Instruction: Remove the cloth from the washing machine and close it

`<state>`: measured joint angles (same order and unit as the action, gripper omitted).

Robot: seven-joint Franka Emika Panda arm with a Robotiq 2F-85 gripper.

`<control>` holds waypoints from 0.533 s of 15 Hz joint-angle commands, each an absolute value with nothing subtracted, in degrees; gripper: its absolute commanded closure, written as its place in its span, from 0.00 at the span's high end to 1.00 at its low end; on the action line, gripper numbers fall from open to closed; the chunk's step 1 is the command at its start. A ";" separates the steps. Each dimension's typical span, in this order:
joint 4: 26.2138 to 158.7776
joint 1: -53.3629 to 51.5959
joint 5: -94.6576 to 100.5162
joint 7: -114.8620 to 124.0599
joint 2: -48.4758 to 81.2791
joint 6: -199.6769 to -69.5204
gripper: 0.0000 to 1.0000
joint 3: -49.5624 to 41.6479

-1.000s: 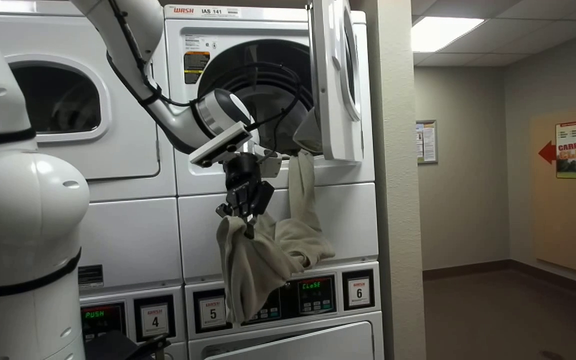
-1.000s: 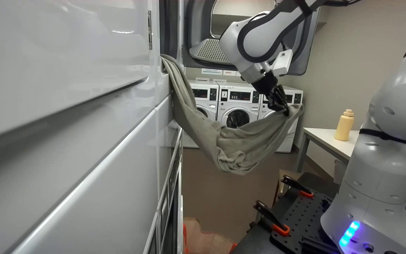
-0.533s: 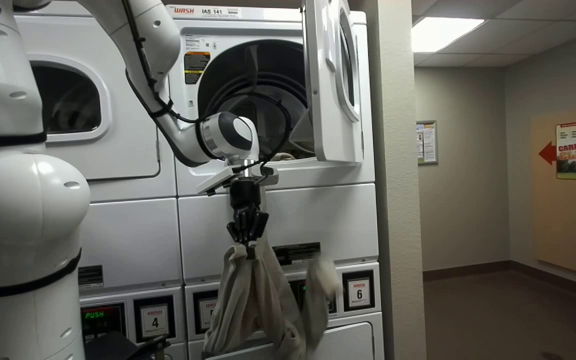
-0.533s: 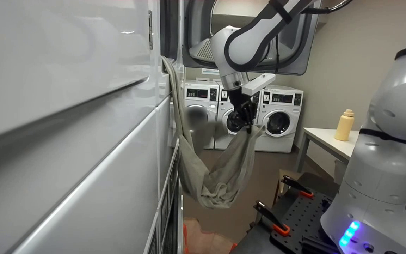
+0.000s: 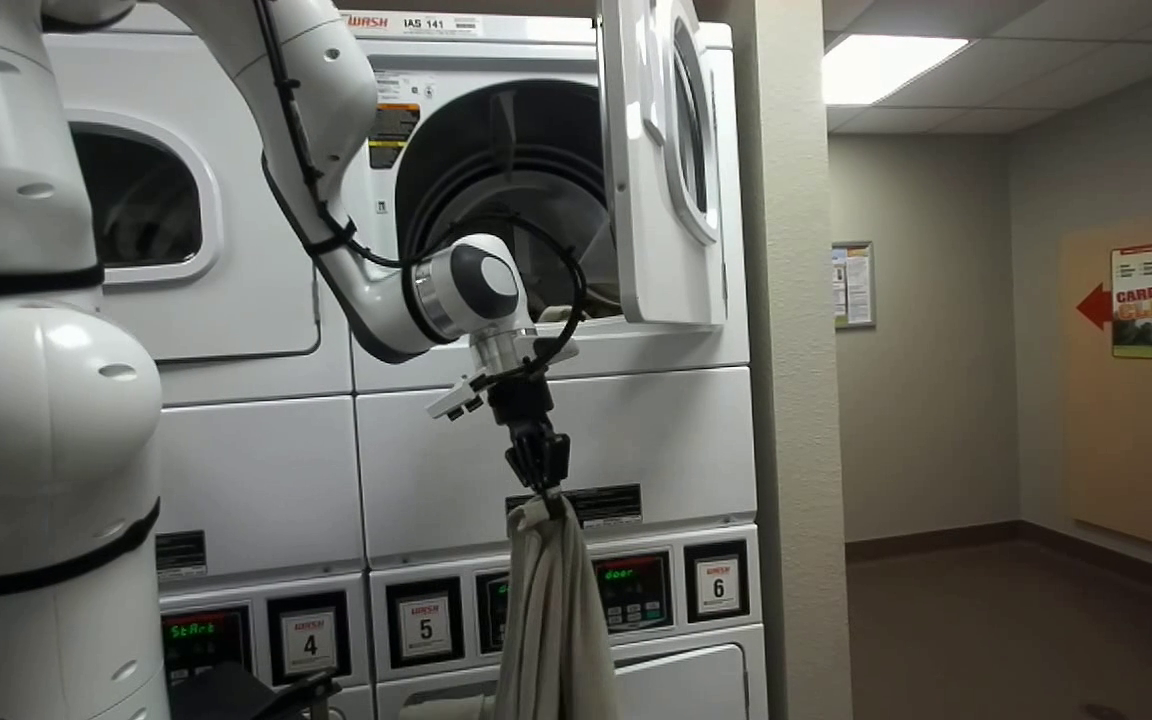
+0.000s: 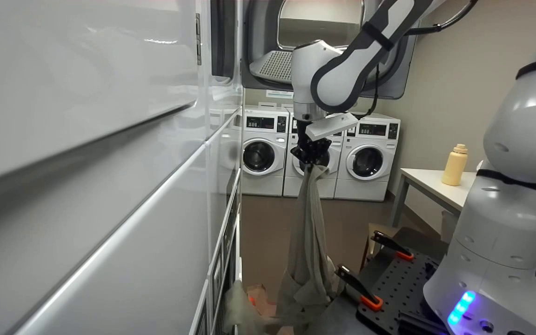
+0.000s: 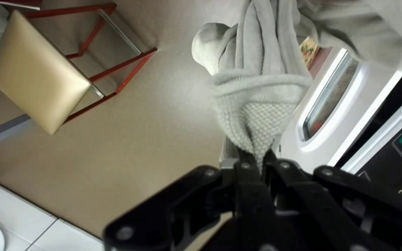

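The beige-grey cloth (image 5: 551, 620) hangs in long folds from my gripper (image 5: 548, 492), clear of the upper machine's opening. My gripper (image 6: 312, 164) is shut on the cloth's edge, in front of the panel below the opening. In the wrist view the cloth (image 7: 263, 62) is pinched between the fingertips (image 7: 257, 160). Its lower end is cut off in an exterior view; a blurred part of the cloth (image 6: 242, 309) lies near the lower machines. The upper machine's door (image 5: 631, 190) stands wide open at the right of the dark drum (image 5: 506, 130). A small pale patch shows at the drum's lower lip, unclear what.
A lower machine's door (image 5: 686, 685) stands ajar under the cloth. A black mounting table with clamps (image 6: 389, 298) carries the arm. A white table (image 6: 428, 179) with a yellow bottle (image 6: 454, 165), a bag (image 6: 261, 298) and a chair (image 7: 37, 73) are nearby.
My gripper has moved down with the cloth in it. The cloth's far end, which hung from the opening's lip, has come off and dropped. The upper door still stands wide open.
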<state>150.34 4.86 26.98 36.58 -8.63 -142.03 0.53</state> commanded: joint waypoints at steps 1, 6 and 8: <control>151.63 8.34 34.69 48.49 -9.68 -148.43 0.02 1.32; 152.07 7.71 39.30 57.93 -9.34 -150.01 0.02 1.95; 152.36 7.17 39.41 59.50 -9.35 -149.69 0.02 2.24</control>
<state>151.31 7.43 37.89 55.97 -8.34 -148.57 1.59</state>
